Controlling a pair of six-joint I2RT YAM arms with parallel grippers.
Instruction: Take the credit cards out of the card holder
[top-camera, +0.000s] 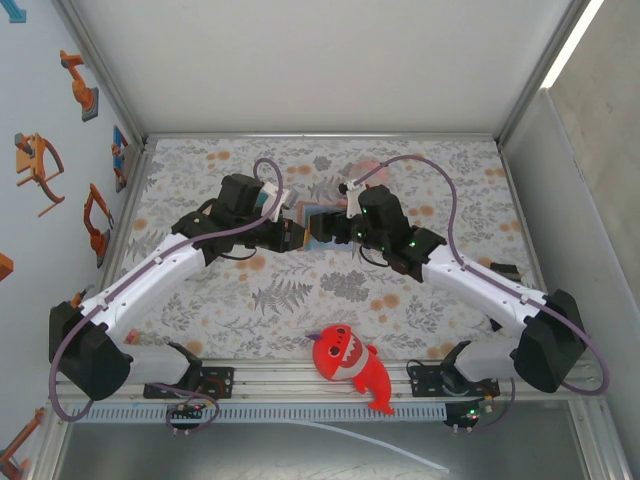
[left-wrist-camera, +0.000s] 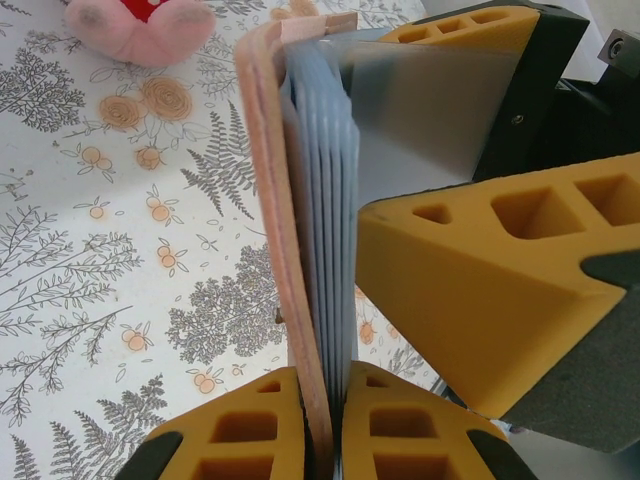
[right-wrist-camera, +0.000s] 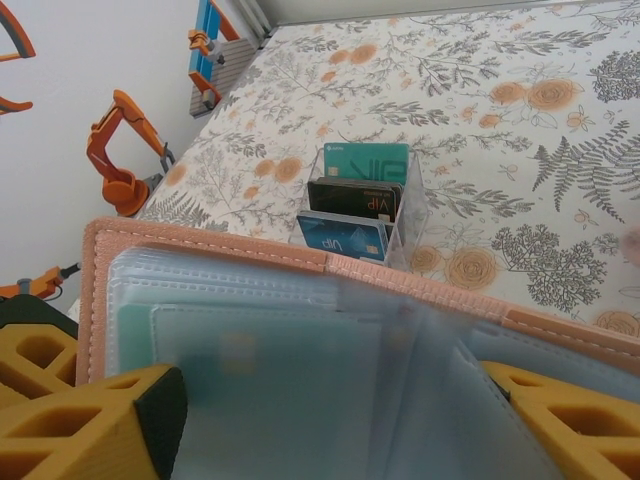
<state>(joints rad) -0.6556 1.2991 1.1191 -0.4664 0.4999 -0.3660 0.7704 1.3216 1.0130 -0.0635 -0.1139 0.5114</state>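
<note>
- Tan card holder (left-wrist-camera: 272, 200) clenched edgewise in left gripper (left-wrist-camera: 322, 430); liable to slip if tugged.
- Right gripper (right-wrist-camera: 320, 410) released astride sleeves (left-wrist-camera: 322, 200); liable to pinch plastic, missing credit cards (right-wrist-camera: 200, 340).

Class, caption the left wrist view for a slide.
Left gripper pinches the tan leather folding card holder, clear sleeves fanned.

Card holder (right-wrist-camera: 210, 245) cover: tan leather-like, matt, fine grain, stitched edge.
Inner sleeves (right-wrist-camera: 290, 350): translucent plastic, smooth, slight sheen.
Right gripper fingers (left-wrist-camera: 480, 290): yellow matt plastic.
Table cover (top-camera: 300, 300): matt floral print.
Plush toy (top-camera: 350, 365), table 6 o'clock: fuzzy red cloth.
Front rail (top-camera: 290, 380): bare metal.
</note>
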